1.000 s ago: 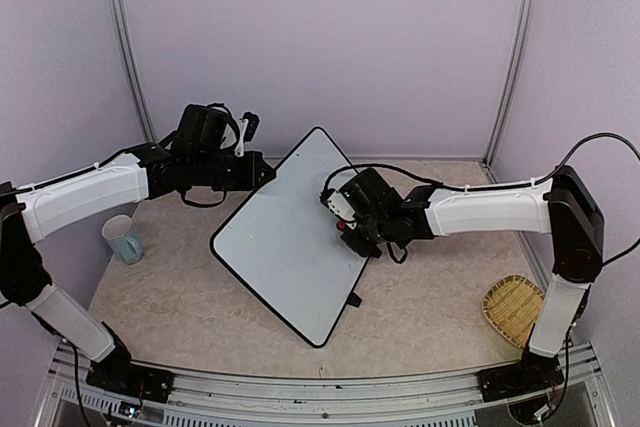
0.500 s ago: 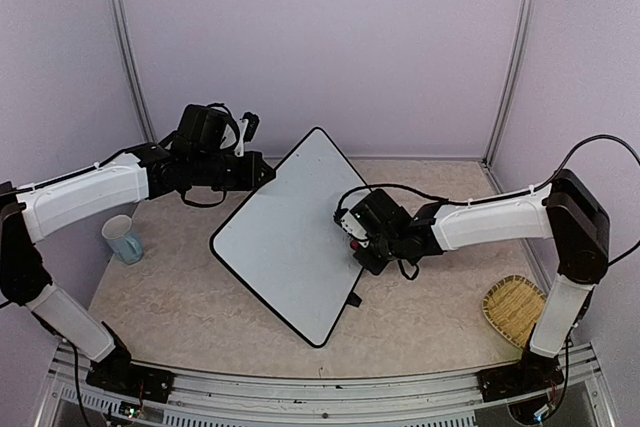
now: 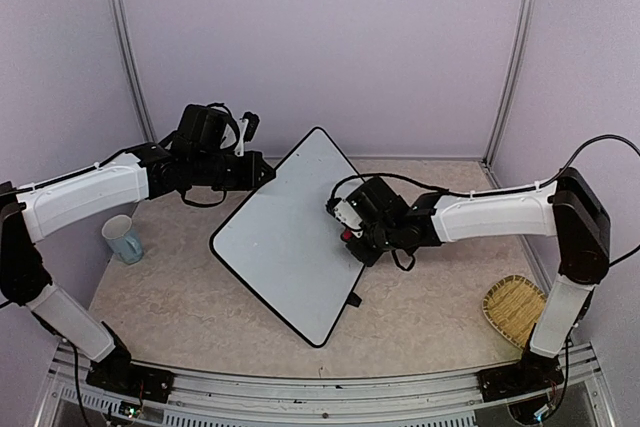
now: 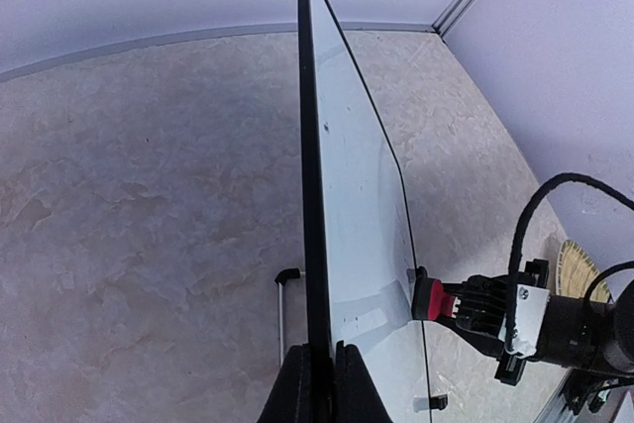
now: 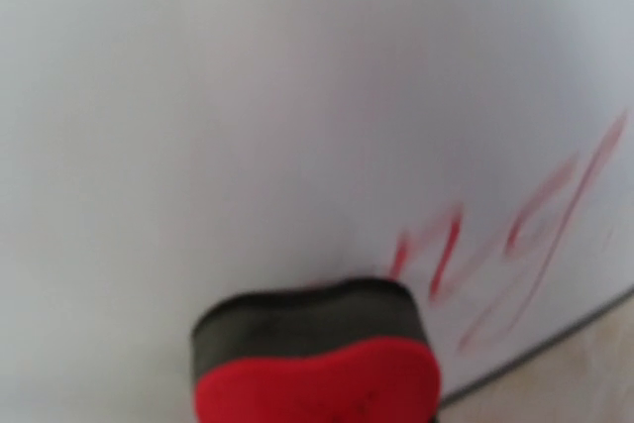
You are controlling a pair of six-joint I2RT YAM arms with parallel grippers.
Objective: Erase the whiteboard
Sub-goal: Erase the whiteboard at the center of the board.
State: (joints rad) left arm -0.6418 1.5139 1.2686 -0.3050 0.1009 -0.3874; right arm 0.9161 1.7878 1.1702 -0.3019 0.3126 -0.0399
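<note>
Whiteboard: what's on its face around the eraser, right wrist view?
On the whiteboard: blurry red marker strokes, just right of the eraser, whose dark felt sits against the surface. The rest of the visible face looks clean. Anything under the felt is covered.

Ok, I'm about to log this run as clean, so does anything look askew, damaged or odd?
Nothing damaged or spilled. The whiteboard sits slanted, corner toward the arms, with the left gripper clamped on its frame. The right gripper presses a red eraser to it, and smeared red marks show beside the eraser.
</note>
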